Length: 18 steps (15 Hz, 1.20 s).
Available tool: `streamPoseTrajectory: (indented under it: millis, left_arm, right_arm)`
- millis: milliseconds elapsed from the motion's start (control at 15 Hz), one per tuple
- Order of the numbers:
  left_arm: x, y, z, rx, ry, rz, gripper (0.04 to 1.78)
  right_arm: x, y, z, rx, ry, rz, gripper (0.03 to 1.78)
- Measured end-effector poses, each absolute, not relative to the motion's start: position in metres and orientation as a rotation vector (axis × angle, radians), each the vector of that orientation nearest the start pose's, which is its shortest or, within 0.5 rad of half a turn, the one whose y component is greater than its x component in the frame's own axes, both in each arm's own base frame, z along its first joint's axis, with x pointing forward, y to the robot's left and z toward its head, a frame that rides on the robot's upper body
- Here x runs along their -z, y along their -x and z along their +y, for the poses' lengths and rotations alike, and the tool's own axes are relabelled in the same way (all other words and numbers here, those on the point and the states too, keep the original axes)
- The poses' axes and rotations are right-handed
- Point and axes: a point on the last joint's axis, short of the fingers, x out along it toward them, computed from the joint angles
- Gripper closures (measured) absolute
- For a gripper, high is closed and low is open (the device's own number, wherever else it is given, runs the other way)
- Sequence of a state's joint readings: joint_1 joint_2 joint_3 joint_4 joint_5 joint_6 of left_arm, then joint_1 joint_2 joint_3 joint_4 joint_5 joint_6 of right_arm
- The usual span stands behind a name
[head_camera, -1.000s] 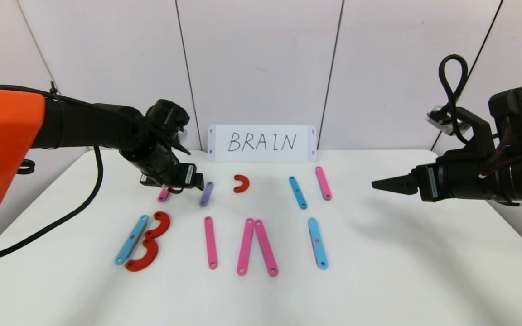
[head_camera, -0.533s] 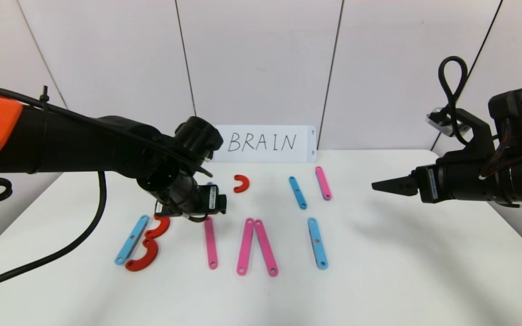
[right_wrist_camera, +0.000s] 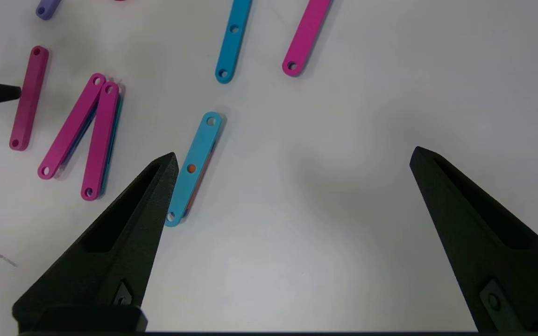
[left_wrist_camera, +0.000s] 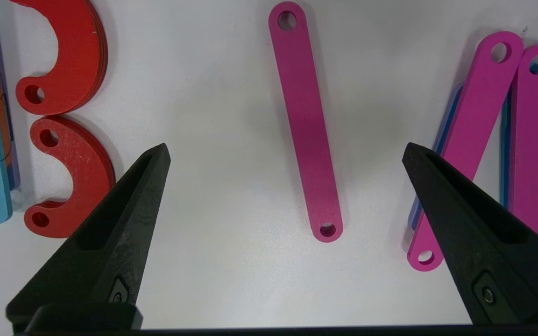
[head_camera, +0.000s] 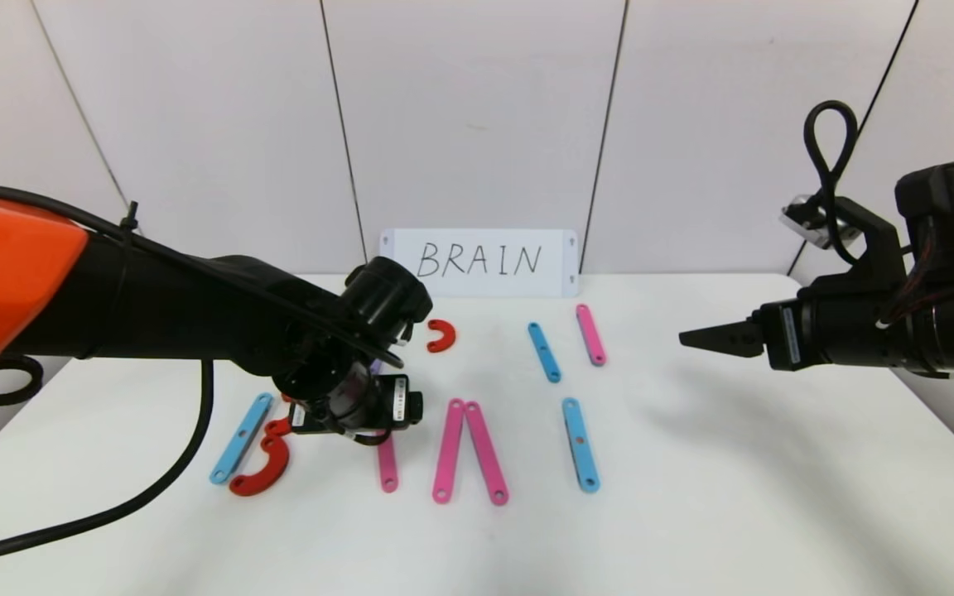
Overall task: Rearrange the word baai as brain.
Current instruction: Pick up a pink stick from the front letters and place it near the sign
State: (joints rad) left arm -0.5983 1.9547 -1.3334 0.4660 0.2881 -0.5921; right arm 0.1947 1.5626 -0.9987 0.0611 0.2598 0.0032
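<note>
Between left fingers (left_wrist_camera: pixel 147 186): pink strip (left_wrist_camera: pixel 307 126)

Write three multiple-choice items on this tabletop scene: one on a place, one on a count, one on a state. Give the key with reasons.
1. Where is the left gripper?
A. Above the single flat pink strip with end holes
B. Over the white handwritten BRAIN card
C. Off the white table

2. How many red half-ring curves show in the head view?
A. One
B. Three
C. Five

3. What state is the right gripper in?
A. Shut on a blue strip
B. Open, holding nothing
C. Shut on nothing

Key: 1 A, the left wrist view shows the pink strip between its open jaws, untouched. 2 B, one lies near the card and two beside the light-blue strip at the left. 3 B, its jaws stand wide apart over bare table.
</note>
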Motion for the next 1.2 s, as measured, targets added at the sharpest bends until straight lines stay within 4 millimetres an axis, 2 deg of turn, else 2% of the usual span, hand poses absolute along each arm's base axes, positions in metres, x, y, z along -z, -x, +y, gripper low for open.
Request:
streamPoseTrajectory:
  millis: [867,1000,1200]
  left_arm:
    - [-0.121,-0.297,-0.193,-0.042,0.077,1.048,0.09]
    - [-0.119,-0.298,-0.195,-0.039,0.081,1.044,0.19]
    - [-0.117,-0.300,-0.196,-0.033,0.095,1.032,0.53]
  right_arm:
    - [-0.209,-0.262,0.057,-0.440,-0.022,0.618,0.07]
    - [-0.209,-0.262,0.057,-0.440,-0.022,0.617,0.07]
    - [-0.209,-0.262,0.057,-0.440,-0.022,0.619,0.07]
